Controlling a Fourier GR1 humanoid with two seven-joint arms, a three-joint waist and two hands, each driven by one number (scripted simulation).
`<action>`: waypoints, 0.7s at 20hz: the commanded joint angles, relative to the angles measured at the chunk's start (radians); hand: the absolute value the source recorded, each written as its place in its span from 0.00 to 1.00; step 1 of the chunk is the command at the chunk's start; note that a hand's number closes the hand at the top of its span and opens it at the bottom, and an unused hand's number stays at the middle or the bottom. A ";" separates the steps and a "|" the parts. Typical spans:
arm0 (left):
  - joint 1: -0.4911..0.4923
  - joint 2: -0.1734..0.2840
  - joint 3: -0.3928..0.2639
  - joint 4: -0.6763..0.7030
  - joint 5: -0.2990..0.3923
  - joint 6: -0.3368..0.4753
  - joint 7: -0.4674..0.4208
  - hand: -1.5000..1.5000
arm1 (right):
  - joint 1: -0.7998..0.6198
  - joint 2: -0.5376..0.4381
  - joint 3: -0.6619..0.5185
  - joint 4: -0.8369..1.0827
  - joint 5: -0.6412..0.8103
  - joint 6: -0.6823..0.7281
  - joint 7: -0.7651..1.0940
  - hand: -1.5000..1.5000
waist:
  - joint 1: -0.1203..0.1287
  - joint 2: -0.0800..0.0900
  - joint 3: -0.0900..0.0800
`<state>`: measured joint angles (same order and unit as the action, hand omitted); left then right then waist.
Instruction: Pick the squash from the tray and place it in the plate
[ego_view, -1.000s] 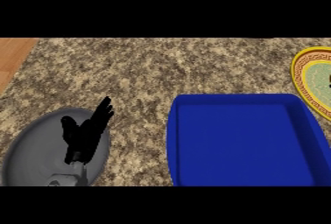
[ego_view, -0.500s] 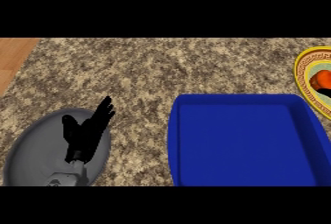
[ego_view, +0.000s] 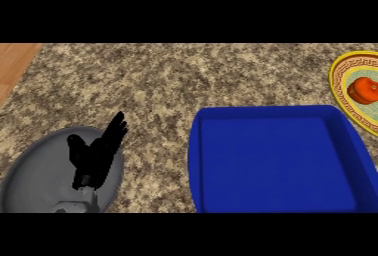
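An orange-red squash (ego_view: 363, 89) lies on the yellow patterned plate (ego_view: 341, 82) at the right edge of the head view, partly cut off by that edge. The blue tray (ego_view: 198, 150) sits at lower right with nothing inside it. My left hand (ego_view: 98, 154) rests at lower left, open, fingers pointing up, over a grey rounded dish. It touches nothing. My right hand does not show anywhere.
The speckled granite counter (ego_view: 170, 80) stretches across the view. A strip of wooden floor (ego_view: 13, 60) shows beyond the counter's left edge. The plate and tray stand close together at the right.
The squash has come further into sight on the plate, from a sliver at the edge to a rounded shape. My left hand has not moved.
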<state>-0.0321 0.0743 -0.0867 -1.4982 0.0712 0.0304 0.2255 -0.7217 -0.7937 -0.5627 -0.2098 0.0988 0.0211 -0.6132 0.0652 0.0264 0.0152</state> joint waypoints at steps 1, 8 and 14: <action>0.055 0.002 -0.011 0.015 0.000 -0.011 0.007 0.50 | 0.032 -0.050 -0.045 0.048 -0.048 0.152 -0.014 0.00 | -0.009 0.001 -0.006; -0.010 0.001 0.019 0.041 0.007 0.009 0.046 0.50 | 0.105 -0.108 -0.017 0.055 -0.027 0.407 -0.073 0.00 | -0.025 -0.003 -0.007; 0.029 0.006 0.023 0.082 0.002 -0.010 -0.019 0.50 | 0.231 -0.146 0.006 0.038 0.001 0.476 -0.193 0.00 | -0.037 -0.005 -0.006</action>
<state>-0.0168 0.0817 -0.0630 -1.4847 0.0825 0.0221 0.2038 -0.5534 -0.9308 -0.5715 -0.1653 0.0823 0.4327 -0.7089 0.0368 0.0152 0.0150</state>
